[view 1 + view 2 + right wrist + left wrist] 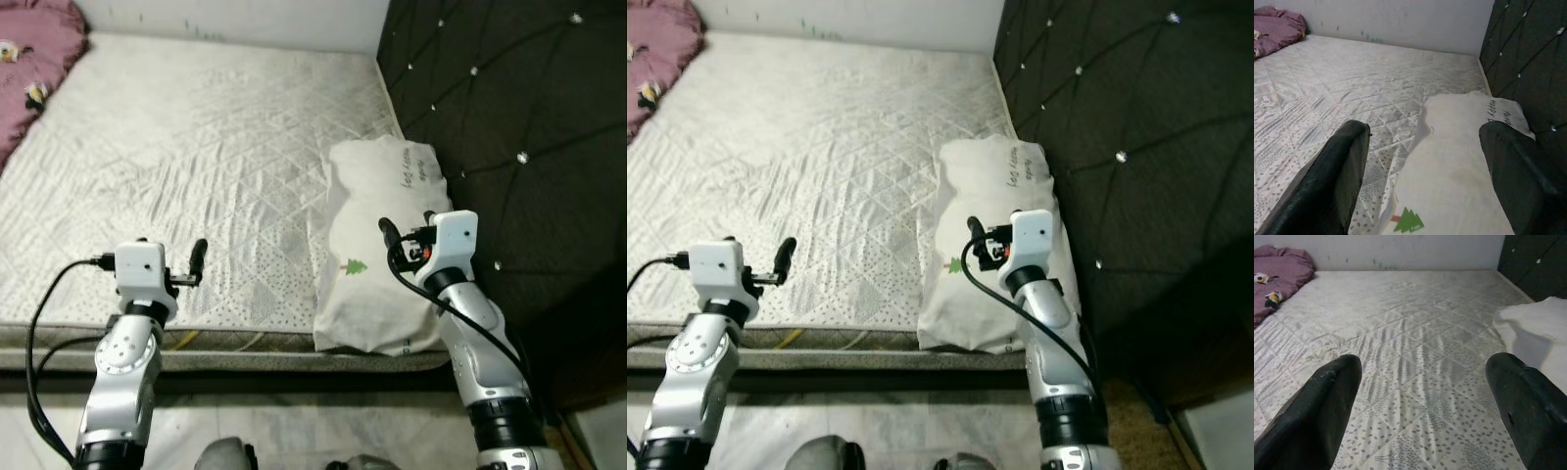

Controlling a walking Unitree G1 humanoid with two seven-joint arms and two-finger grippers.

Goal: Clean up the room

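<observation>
Bare quilted mattress (196, 166) w/ white pillow (377, 264) lying at its right edge, against the dark tufted headboard (509, 117); pillow's near end reaches the mattress front edge. Right tool (1422, 171) hovers above pillow's near half, fingers spread wide, nothing btwn them. Left tool (1422, 406) hovers above mattress front-left area, also spread, gripping nothing. Right wrist view shows the small green tree print (1408, 221) and handwriting on the pillow up close. Head views and left wrist view catch the purple blanket (34, 59) at far-left corner, w/ small cartoon figures on it.
</observation>
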